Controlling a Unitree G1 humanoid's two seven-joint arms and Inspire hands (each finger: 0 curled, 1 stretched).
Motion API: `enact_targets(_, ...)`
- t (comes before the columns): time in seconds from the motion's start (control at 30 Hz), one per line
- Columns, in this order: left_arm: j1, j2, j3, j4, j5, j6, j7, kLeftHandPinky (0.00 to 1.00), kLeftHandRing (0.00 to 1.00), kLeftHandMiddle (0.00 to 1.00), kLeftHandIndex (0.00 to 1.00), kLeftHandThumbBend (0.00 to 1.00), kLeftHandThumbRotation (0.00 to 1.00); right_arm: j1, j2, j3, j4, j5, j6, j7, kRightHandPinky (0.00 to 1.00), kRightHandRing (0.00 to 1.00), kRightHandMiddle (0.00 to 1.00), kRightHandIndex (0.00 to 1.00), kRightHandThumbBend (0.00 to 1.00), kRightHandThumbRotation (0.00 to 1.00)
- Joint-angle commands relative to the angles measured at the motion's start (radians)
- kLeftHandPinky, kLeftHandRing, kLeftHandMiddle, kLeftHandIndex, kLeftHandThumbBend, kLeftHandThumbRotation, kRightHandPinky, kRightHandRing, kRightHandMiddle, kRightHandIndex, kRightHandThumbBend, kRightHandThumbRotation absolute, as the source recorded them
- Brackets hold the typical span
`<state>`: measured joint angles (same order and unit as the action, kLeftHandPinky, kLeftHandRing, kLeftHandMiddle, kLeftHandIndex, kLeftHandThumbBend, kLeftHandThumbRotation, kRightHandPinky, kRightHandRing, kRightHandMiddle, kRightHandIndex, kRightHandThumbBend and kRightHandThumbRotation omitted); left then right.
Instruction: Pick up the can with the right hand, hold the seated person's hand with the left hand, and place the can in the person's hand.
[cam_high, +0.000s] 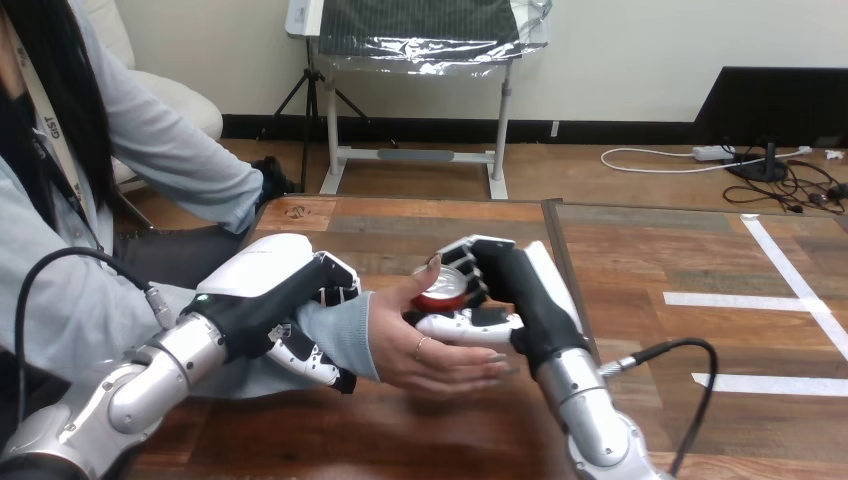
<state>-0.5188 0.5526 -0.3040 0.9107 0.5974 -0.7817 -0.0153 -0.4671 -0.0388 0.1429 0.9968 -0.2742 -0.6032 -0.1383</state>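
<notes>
While the right hand (505, 285) grips the small red can with a silver top (441, 289), fingers curled round its side, the can is at the person's hand (425, 345), held sideways with the thumb up above the brown wooden table (640, 250). The left hand (285, 300) is wrapped round the person's wrist at the pale sleeve. Whether the can touches the palm is hard to tell; release only once the person's fingers close on it.
</notes>
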Motion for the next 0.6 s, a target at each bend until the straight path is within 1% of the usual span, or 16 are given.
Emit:
enact_targets(0.0,-0.103,-0.05,-0.007,-0.002,-0.015,-0.039,0.03,0.24,0.3,0.37,0.4,0.78,0.0,-0.021,0.012,0.001,-0.136,0.012,0.006,0.01,0.34,0.4,0.47,0.51,0.8,0.0)
enact_targets(0.13,-0.107,-0.055,-0.009,0.005,-0.014,-0.037,0.03,0.24,0.3,0.37,0.4,0.78,0.0,-0.005,0.013,0.006,-0.178,0.012,0.013,0.019,0.34,0.4,0.47,0.51,0.8,0.0)
enact_targets(0.3,-0.112,-0.063,-0.009,0.022,-0.02,-0.045,0.026,0.25,0.3,0.37,0.4,0.78,0.0,0.017,0.017,0.009,-0.242,0.019,0.039,0.038,0.34,0.39,0.47,0.51,0.79,0.0)
enact_targets(0.43,-0.114,-0.069,-0.007,0.029,-0.025,-0.044,0.022,0.25,0.3,0.37,0.4,0.77,0.0,0.026,0.018,0.009,-0.269,0.024,0.047,0.048,0.34,0.39,0.47,0.51,0.8,0.0)
enact_targets(0.57,-0.116,-0.072,-0.01,0.032,-0.017,-0.049,0.032,0.25,0.3,0.37,0.4,0.77,0.0,0.037,0.018,0.009,-0.304,0.028,0.068,0.062,0.34,0.39,0.47,0.51,0.8,0.0)
